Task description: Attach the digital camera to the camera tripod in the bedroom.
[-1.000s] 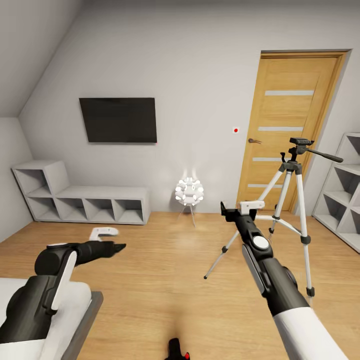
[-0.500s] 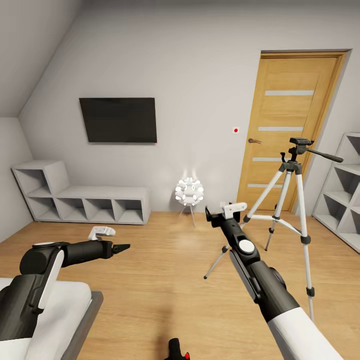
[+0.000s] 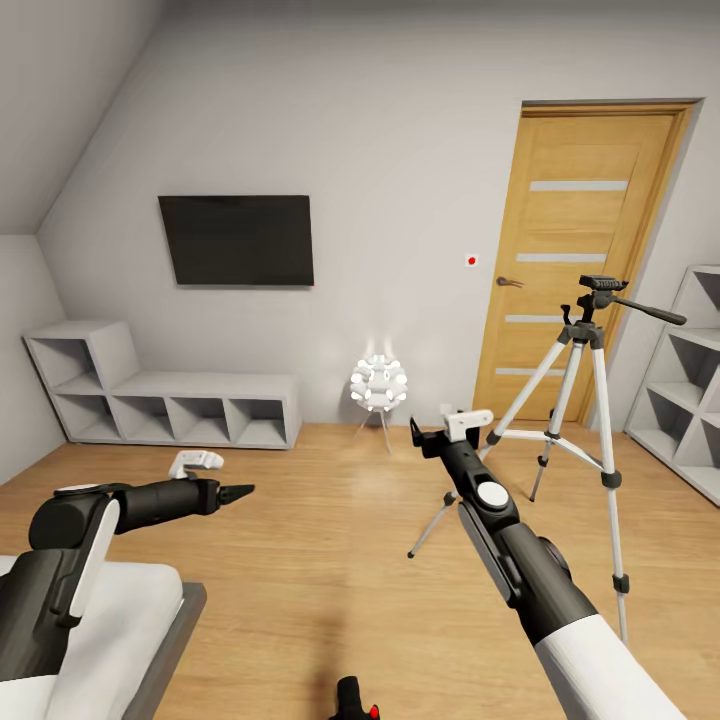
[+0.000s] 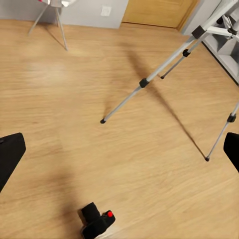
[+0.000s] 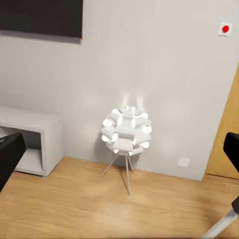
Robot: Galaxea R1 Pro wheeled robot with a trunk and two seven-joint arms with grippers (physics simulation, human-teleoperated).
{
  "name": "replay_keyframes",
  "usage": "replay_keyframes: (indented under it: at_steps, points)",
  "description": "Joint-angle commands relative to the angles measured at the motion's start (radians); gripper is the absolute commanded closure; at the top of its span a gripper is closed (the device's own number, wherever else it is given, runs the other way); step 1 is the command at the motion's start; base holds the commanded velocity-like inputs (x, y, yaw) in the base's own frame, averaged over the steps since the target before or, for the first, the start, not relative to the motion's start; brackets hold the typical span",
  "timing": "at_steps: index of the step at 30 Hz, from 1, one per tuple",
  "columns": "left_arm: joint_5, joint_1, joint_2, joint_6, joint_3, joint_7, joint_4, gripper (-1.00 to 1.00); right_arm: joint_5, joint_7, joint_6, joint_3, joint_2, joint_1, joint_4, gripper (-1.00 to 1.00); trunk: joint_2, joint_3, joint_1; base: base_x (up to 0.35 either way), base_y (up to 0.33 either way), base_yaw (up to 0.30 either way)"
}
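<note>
The camera (image 4: 96, 224) is lying on the floor (image 3: 300, 560), probably light, stiff and fragile at the lens, so gripping its body sides seems safest. Both the left gripper (image 3: 238, 492) and the right gripper (image 3: 437, 436) are standing spread, holding nothing.

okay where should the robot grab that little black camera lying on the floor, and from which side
Probably from above, closing the jaws across the digital camera's black body, clear of the stubby lens and red button. It sits low on the wooden floor with open floor around it, apart from the camera tripod.

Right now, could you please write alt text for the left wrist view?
A small black digital camera with a red button lies on the light wooden floor, between the left gripper's open dark fingertips. Beyond it stand the silver legs of the camera tripod.
</note>
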Motion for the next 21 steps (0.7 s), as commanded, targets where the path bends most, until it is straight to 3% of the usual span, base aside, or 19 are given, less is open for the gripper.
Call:
replay_keyframes:
  at_steps: [1,9,21]
  points:
    - [0.003,-0.001,0.000,0.008,0.002,-0.001,0.000,-1.00,-0.020,-0.009,0.005,0.004,-0.001,-0.001,-0.001,-1.00,-0.001,-0.001,0.000,0.000,0.000,0.000]
    - [0.002,0.000,0.001,0.008,0.003,-0.001,-0.001,-1.00,-0.051,-0.010,0.004,0.004,-0.001,-0.001,-0.001,-1.00,-0.001,-0.001,0.000,0.000,0.000,0.000]
    - [0.002,0.001,-0.004,0.010,-0.023,-0.001,-0.002,-1.00,-0.058,-0.010,0.004,0.004,-0.001,-0.001,-0.001,-1.00,-0.085,-0.039,0.046,0.000,0.000,0.000]
